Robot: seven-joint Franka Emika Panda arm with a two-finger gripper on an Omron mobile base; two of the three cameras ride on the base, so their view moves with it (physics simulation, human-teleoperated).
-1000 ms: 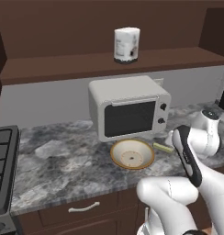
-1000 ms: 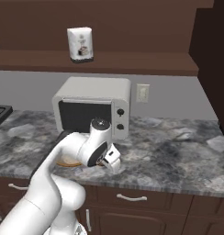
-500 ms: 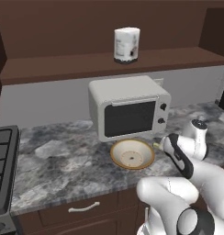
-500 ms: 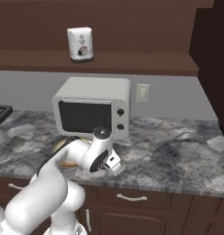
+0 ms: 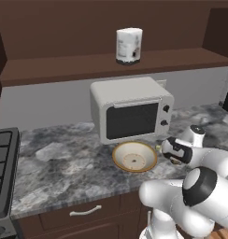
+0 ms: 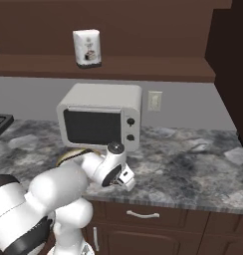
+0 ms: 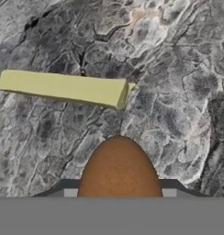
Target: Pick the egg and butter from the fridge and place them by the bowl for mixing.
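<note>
A brown egg sits between my gripper's two dark fingertips, which are shut on it just above the grey marble counter. The butter, a pale yellow-green stick, lies flat on the counter a short way beyond the egg. In the base views my hand hangs low over the counter, just right of the bowl. The bowl is cream with a tan rim, in front of the microwave, and my arm partly hides it in the right base view. The fridge is out of view.
A white microwave stands behind the bowl against the wall. On the dark shelf above is a white canister. A stove lies at the far left. The counter runs on to the right.
My arm has folded lower and the hand has come down closer to the counter right of the bowl. The egg has stayed in the grip.
</note>
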